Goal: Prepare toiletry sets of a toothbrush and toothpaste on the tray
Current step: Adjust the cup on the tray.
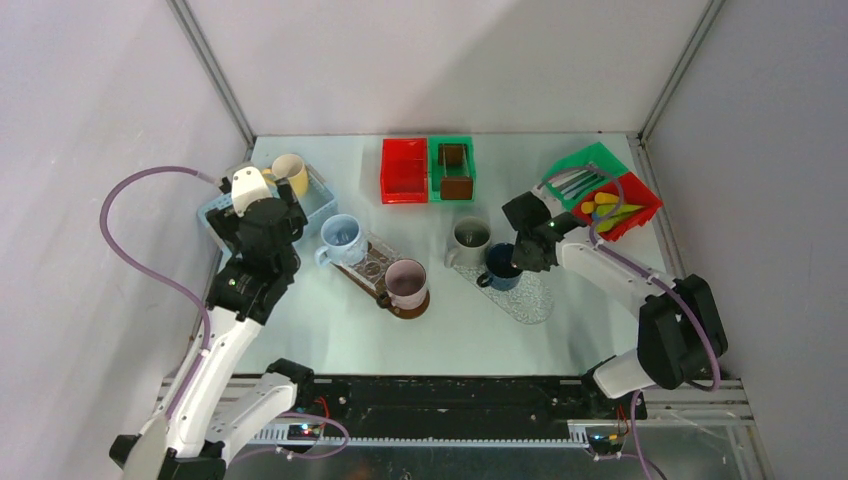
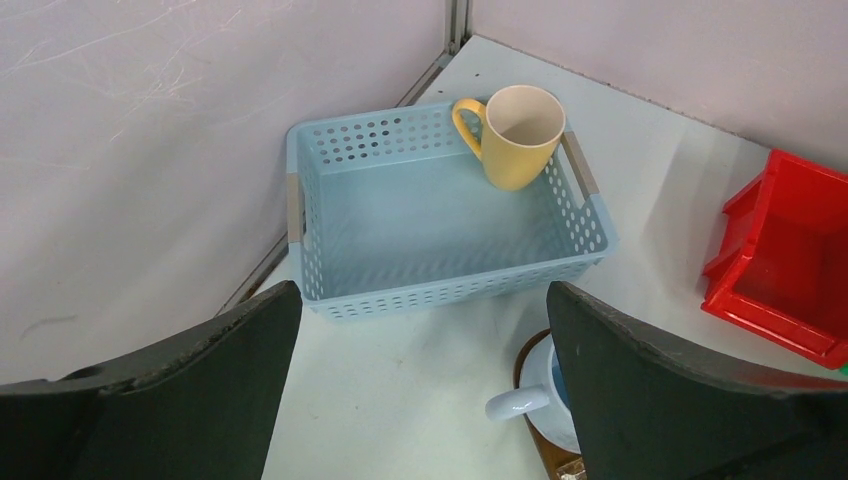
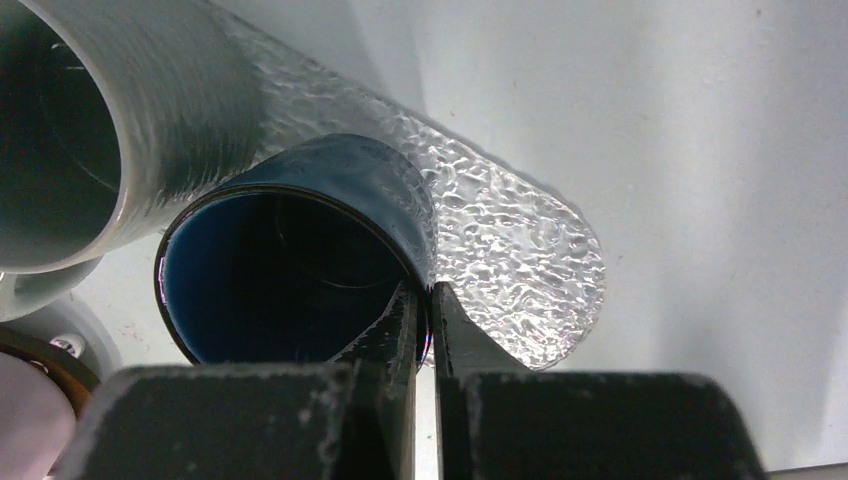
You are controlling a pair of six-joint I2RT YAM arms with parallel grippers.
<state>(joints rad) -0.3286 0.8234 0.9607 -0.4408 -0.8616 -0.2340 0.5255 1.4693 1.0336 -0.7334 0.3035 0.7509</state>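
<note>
Pale toothbrushes point(image 1: 573, 184) lie in a green bin at the back right. Yellow and green toothpaste tubes point(image 1: 606, 211) lie in the red bin beside it. A clear textured tray point(image 1: 532, 298) point(image 3: 520, 235) carries a grey mug point(image 1: 470, 238) point(image 3: 90, 130) and a dark blue mug point(image 1: 500, 268) point(image 3: 290, 265). My right gripper point(image 1: 514, 258) point(image 3: 430, 305) is shut on the dark blue mug's rim, one finger inside and one outside. My left gripper point(image 1: 282, 200) point(image 2: 420, 295) hangs open and holds nothing, just in front of a light blue basket point(image 2: 450, 283).
The basket point(image 1: 214, 214) holds a yellow mug point(image 1: 290, 172) point(image 2: 515, 135). A brown tray point(image 1: 366, 262) carries a light blue mug point(image 1: 340, 238) point(image 2: 545, 385) and a pink mug point(image 1: 406, 283). A red bin point(image 1: 404, 170) point(image 2: 790, 250) and a green bin point(image 1: 453, 168) stand at the back.
</note>
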